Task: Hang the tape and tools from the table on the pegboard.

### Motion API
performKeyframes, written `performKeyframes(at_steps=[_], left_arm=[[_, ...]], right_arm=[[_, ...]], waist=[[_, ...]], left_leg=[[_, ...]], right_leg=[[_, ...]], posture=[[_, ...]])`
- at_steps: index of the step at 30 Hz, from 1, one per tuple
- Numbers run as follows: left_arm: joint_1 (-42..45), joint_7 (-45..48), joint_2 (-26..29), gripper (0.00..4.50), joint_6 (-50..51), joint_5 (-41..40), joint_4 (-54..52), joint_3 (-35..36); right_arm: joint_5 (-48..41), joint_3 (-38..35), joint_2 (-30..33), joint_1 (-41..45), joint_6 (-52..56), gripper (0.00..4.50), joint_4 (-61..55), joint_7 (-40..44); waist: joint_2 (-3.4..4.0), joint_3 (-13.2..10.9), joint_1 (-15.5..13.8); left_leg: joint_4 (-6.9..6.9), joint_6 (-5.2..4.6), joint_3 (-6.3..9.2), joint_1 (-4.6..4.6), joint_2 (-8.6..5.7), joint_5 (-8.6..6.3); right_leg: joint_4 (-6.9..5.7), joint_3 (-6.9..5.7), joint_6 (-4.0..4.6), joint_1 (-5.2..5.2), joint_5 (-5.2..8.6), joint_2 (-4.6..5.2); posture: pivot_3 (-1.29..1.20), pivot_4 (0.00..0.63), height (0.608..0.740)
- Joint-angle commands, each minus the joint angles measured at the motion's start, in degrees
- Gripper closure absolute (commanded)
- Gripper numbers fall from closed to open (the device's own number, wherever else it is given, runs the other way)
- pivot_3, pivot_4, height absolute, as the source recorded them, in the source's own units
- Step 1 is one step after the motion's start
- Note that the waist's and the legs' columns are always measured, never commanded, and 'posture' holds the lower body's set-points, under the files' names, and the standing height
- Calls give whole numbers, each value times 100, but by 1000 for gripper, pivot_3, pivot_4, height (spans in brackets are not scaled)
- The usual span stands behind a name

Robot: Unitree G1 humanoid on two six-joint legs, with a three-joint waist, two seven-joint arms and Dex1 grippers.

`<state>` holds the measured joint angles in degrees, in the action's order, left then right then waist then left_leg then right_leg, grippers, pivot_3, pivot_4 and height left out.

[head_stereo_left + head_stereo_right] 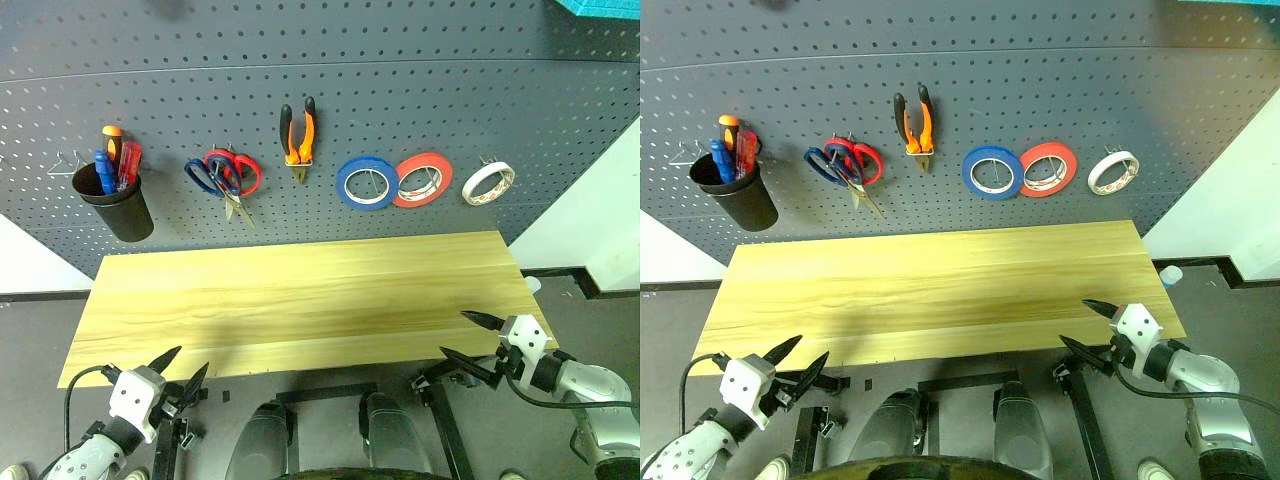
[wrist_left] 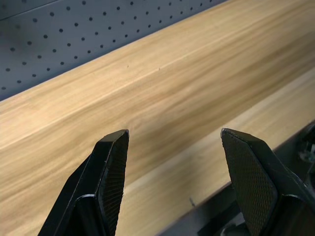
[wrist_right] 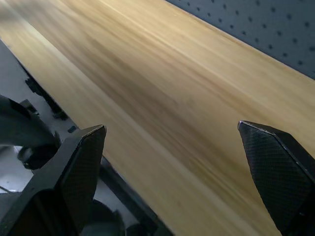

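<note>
Spanning the wall, the pegboard (image 1: 330,90) already carries pliers (image 1: 298,135), blue-handled scissors (image 1: 212,180), tape (image 1: 488,182) and screwdriver (image 1: 103,170) (in a cup (image 1: 118,208)); over the table (image 1: 300,300), my left gripper (image 1: 180,372) and right gripper (image 1: 470,340) gape empty, and a careless lift could knock something off its hook.

Both arms hang low at the near edge of the table (image 1: 300,300), one at each end. Left gripper (image 1: 180,372) sits just off the near left corner, fingers spread apart, nothing between them. Right gripper (image 1: 470,340) is at the near right corner, wrist bent inward along the edge, fingers gaping wide and empty too.
</note>
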<state>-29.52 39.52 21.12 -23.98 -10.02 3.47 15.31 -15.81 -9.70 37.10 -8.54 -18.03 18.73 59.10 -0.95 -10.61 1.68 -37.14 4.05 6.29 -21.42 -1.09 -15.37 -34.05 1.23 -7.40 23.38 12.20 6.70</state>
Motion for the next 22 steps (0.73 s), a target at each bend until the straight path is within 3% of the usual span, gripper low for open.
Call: performKeyframes(at_steps=[1, 6, 10, 22], left_arm=[[92, -164, -42, 1387, -296, 82, 89, -74], [275, -298, -87, 1387, -412, 83, 351, -202], [344, -293, -136, 1387, -461, 36, 581, -337], [559, -228, -100, 1387, -769, 15, 1125, -514]], right_arm=[[66, -116, -81, 149, -275, 0, 281, -200], [107, -80, -263, 261, -410, 0, 618, -402], [109, -45, -405, 207, -384, 0, 511, -546], [127, 105, -436, 90, 226, 0, -446, -823]], waist=[[3, 7, 50], [5, 23, 77], [49, 73, 86], [66, 175, 89]], left_leg=[[-1, -1, -1, -1, 0, -1], [5, -22, 2, 4, -2, -1], [11, -28, 1, 7, -2, -3], [1, -26, 1, 8, -2, -5]], right_leg=[[4, 0, 0, -2, 0, 1], [-9, 1, 0, -4, -1, 1], [-14, 1, -1, -1, -2, 0], [-12, 0, -1, -6, -1, 0]], posture=[[-44, 115, 733], [-59, 106, 733], [-74, 98, 733], [-84, 83, 733]])
